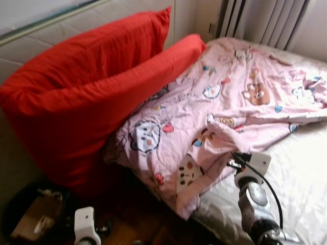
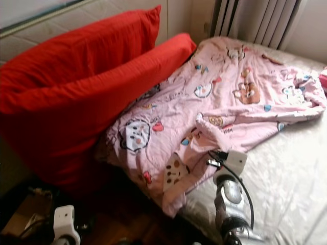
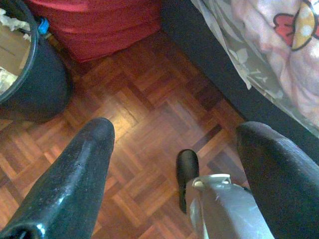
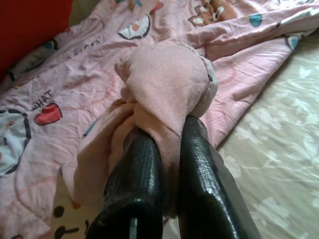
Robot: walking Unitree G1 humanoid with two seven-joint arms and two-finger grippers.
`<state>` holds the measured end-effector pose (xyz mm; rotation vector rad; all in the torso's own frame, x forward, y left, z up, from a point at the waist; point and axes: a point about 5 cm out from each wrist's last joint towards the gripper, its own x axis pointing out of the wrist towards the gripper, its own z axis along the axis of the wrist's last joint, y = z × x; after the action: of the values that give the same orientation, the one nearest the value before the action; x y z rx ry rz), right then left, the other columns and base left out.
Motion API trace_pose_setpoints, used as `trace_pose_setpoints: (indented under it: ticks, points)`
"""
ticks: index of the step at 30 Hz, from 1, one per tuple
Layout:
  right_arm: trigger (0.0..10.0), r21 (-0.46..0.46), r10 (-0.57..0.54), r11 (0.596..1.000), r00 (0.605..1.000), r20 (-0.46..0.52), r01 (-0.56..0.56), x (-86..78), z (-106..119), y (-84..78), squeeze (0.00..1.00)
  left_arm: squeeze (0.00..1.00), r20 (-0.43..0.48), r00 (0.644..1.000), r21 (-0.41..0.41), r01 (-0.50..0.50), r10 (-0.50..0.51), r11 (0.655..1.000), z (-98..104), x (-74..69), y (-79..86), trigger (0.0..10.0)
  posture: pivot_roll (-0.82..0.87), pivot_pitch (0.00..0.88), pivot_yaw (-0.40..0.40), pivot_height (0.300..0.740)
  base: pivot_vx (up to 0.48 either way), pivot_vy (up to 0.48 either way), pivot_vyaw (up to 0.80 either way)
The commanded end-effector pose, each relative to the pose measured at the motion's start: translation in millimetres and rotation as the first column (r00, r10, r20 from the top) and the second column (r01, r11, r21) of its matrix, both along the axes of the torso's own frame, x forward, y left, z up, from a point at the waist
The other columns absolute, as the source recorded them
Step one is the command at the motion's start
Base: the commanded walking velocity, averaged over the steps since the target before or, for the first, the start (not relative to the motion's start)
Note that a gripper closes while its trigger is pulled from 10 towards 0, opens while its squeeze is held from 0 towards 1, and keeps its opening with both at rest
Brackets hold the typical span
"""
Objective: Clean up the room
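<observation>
A pink cartoon-print blanket point(image 1: 214, 102) lies rumpled across the bed, one corner hanging over the near edge. My right gripper point(image 4: 167, 132) is shut on a bunched fold of the blanket point(image 4: 164, 84), lifted slightly off the bed. In the eye view the right arm point(image 1: 253, 191) reaches up over the white sheet point(image 1: 296, 168) to that fold. One large folded red pillow leans against the headboard wall at the left. My left gripper point(image 3: 174, 130) hangs open over the parquet floor, holding nothing.
A black bin point(image 3: 30, 74) with cardboard and paper inside stands on the floor point(image 3: 149, 99) beside the red pillow, seen too as the bin point(image 1: 30, 214) at bottom left. The dark bed frame point(image 3: 219, 74) runs beside the left gripper. Grey curtains point(image 1: 265, 20) hang behind the bed.
</observation>
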<state>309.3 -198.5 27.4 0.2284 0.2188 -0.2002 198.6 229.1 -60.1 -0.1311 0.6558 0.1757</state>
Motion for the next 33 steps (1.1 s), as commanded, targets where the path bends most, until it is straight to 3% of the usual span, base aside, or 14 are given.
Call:
trace_pose_setpoints:
  ticks: [1, 16, 26, 33]
  points:
    - [10.0, -0.002, -0.002, 1.0, 1.0, 0.003, 0.002, -1.8, -1.5, 1.6, 0.0, 0.0, -0.046, 0.999, 0.012, 0.003, -0.003, 1.0, -5.0, -9.4, 4.2, 10.0, 0.01, 0.089, 0.038, 0.74, -0.285, 0.0, 0.0]
    - [10.0, -0.04, -0.086, 0.995, 0.994, 0.062, 0.089, 1.8, 9.6, -9.2, 0.0, 0.0, -0.046, 0.999, 0.02, 0.007, -0.006, 1.0, -4.2, -10.1, 8.1, 10.0, 0.01, 0.092, 0.049, 0.74, -0.281, 0.0, 0.0]
    - [10.0, -0.114, -0.298, 0.941, 0.94, 0.163, 0.318, 3.7, 31.9, -41.7, 0.0, 0.0, -0.042, 0.999, 0.024, 0.014, -0.013, 1.0, -3.0, -7.6, 8.1, 10.0, 0.01, 0.09, 0.056, 0.74, -0.283, 0.0, 0.0]
    - [10.0, -0.143, -0.327, 0.926, 0.931, 0.162, 0.351, 0.9, 31.4, -45.7, 0.0, 0.0, -0.035, 0.999, 0.025, 0.018, -0.017, 1.0, -1.8, -5.4, 7.4, 10.0, 0.01, 0.088, 0.055, 0.74, -0.283, 0.0, 0.0]
